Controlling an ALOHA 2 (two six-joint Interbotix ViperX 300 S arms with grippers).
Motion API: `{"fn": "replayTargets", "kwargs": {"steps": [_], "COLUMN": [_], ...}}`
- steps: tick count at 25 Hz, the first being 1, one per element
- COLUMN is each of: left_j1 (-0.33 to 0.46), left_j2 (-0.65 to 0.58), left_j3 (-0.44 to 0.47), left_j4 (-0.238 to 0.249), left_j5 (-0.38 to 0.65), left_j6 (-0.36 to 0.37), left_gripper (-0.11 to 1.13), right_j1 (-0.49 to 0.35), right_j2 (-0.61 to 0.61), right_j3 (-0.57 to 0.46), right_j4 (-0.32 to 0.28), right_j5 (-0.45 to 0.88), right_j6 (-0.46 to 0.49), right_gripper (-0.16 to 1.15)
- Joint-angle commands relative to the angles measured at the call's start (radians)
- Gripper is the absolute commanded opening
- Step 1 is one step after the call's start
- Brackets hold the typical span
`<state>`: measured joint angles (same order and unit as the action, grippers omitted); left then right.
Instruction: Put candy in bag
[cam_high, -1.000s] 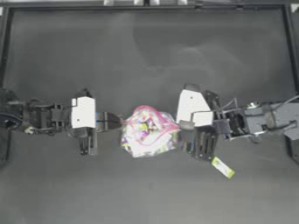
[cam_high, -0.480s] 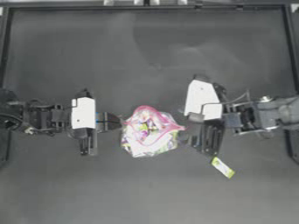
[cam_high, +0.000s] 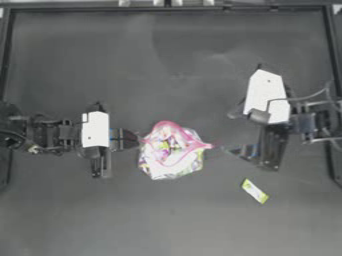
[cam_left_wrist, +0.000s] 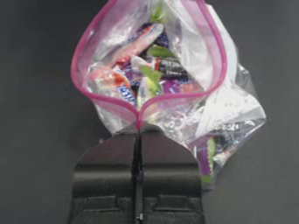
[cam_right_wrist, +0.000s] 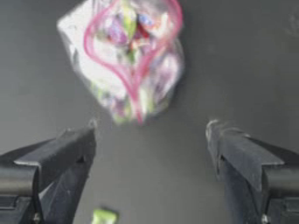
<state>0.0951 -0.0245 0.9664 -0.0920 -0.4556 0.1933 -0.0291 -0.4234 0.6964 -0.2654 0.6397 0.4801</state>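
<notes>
The candy (cam_high: 254, 191), a small yellow-green wrapped piece, lay alone on the dark table (cam_high: 167, 60) nearest the front edge, well apart from the bag (cam_high: 170, 151) and not yet picked up. Just beyond it the right gripper (cam_high: 235, 150) hung between candy and bag with its jaws spread wide and nothing in them, in the onlooker's judgement freed to go down for the loose piece. At mid-table the clear zip bag, full of colourful sweets, sat with its pink-red seal strip bowed into an open loop. The left gripper (cam_left_wrist: 139, 131) had its jaws closed tight on that strip at the bag's left end, a hold that appeared meant to keep the mouth gaping and the bag steady for the drop.
</notes>
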Motion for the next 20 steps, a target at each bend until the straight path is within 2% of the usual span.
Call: {"fn": "replayTargets", "kwargs": {"steps": [1,6,12,20], "left_j1": [-0.002,0.000,-0.002,-0.002], "left_j2": [-0.012,-0.012,-0.011,-0.005], "left_j3": [-0.009,-0.009,-0.011,-0.014], "left_j4": [0.002,0.002,0.002,0.002], "left_j5": [-0.006,-0.005,-0.006,-0.006], "left_j6": [0.002,0.002,0.002,0.002], "left_gripper": [0.05,0.05,0.05,0.05], "right_j1": [0.003,0.005,0.020,0.057], "right_j2": [-0.048,-0.077,-0.109,-0.138], "right_j3": [-0.043,-0.063,-0.063,-0.063], "right_j4": [0.063,0.118,0.124,0.167], "right_j5": [0.075,0.193,0.275,0.362], "right_j6": [-0.049,-0.089,-0.086,-0.064], "right_gripper": [1.01,1.01,1.01,1.00]}}
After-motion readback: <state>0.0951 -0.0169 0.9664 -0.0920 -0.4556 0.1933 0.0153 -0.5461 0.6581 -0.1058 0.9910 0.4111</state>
